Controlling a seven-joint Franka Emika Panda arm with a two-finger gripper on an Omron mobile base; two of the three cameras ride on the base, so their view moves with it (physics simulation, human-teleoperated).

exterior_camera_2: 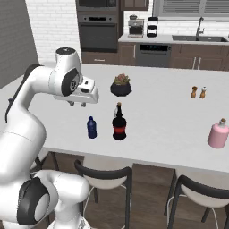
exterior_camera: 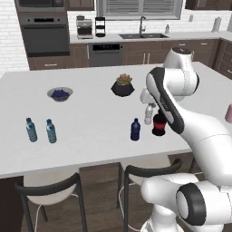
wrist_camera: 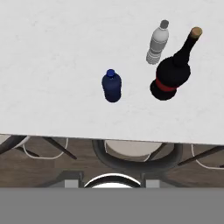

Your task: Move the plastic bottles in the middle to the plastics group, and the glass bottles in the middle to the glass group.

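A dark navy plastic bottle (wrist_camera: 112,85) stands upright near the counter's front edge. A clear greyish plastic bottle (wrist_camera: 157,43) stands behind it. Beside that is the dark red glass bottle (wrist_camera: 173,74), which has a thin neck. In the left base view the navy bottle (exterior_camera: 135,129) and clear bottle (exterior_camera: 148,113) show, while my arm partly covers the red bottle (exterior_camera: 159,124). Two teal bottles (exterior_camera: 31,130) (exterior_camera: 51,131) stand far left. A pink vessel (exterior_camera_2: 218,134) stands far right. My gripper (exterior_camera_2: 77,104) hovers above the counter, up and left of the navy bottle (exterior_camera_2: 91,128), open and holding nothing.
A potted plant (exterior_camera: 123,86) and a bowl of blue fruit (exterior_camera: 60,94) sit further back on the counter (exterior_camera: 90,113). Brown shakers (exterior_camera_2: 193,92) stand at the back right. Dark-framed chairs (exterior_camera_2: 105,172) are tucked under the counter's front edge.
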